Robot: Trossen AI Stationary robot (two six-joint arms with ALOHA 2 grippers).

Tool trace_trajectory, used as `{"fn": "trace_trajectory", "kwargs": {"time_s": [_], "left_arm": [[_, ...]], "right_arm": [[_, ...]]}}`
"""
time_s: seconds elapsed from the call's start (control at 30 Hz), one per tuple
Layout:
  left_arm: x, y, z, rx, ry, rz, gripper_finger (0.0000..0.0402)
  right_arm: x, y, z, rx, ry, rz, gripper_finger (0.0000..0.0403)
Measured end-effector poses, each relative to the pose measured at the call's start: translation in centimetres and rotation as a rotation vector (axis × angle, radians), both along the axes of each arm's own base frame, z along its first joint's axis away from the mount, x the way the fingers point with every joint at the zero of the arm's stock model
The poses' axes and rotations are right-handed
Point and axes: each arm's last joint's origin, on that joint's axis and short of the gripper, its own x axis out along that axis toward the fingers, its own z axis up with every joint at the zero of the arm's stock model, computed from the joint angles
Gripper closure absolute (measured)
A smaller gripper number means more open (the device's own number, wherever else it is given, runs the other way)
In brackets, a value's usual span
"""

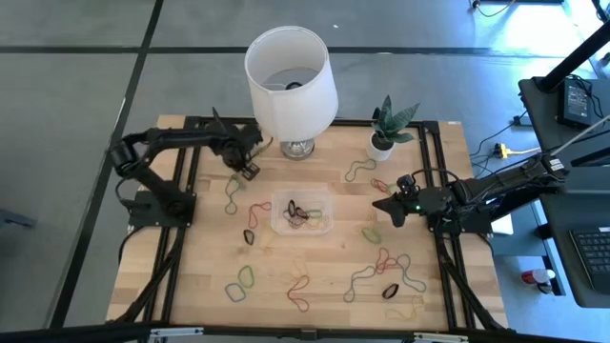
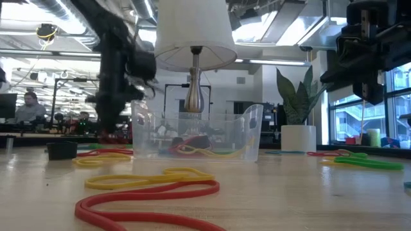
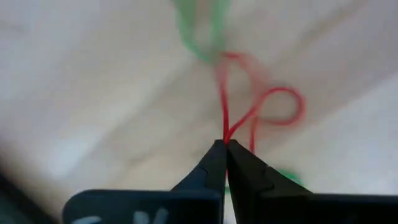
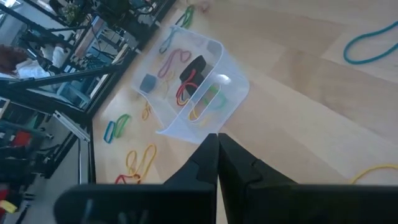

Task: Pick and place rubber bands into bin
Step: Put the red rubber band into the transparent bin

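- While the left tool (image 1: 250, 171) hung near the lamp's base at the back left of the surface (image 1: 191, 276), its fingers were pressed together on a red rubber band (image 3: 249, 115), whose loop dangled ahead of the tips in the left wrist view with a green band (image 3: 199, 31) blurred on the wood beyond.
- That put the step in hand, as I judged it, at the carry: one band pinched and lifted, not yet delivered.
- The bin (image 1: 302, 213) sat in the middle of the surface, to the right of that tool and a little nearer the front, already holding several bands in red, yellow, green and black.
- The next move would call for swinging the left tool over the bin's rim and spreading the fingers so the band falls inside, not onto the rim.
- Loose rubber bands (image 1: 386, 272) lay scattered around the bin, thickest at the front right.
- The right tool (image 1: 385, 211) hovered just right of the bin, fingers pressed together on nothing visible, pointing toward the bin.
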Motion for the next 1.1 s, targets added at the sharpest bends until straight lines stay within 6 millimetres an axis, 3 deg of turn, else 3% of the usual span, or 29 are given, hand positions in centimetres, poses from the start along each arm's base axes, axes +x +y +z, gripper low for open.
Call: {"fn": "trace_trajectory", "kwargs": {"time_s": [0.23, 0.53, 0.83, 1.1], "left_arm": [[0.2, -3.9, 5.8, 0.109, -0.02, -0.032, 0.0399], [4.2, -9.5, 11.2, 0.181, -0.264, -0.098, 0.04], [11.1, -13.9, 12.5, 0.235, -0.323, -0.212, 0.04], [18.1, -15.0, 10.9, 0.288, -0.42, -0.286, 0.04]], "right_arm": [[0.0, 0.0, -0.1, -0.045, 0.013, 0.02, 0.0395], [-0.1, 0.0, -0.2, -0.138, 0.037, 0.064, 0.0395], [-0.1, 0.0, -0.2, -0.19, 0.043, 0.09, 0.0395], [-0.1, 0.0, -0.3, -0.211, 0.058, 0.1, 0.0395]]}}
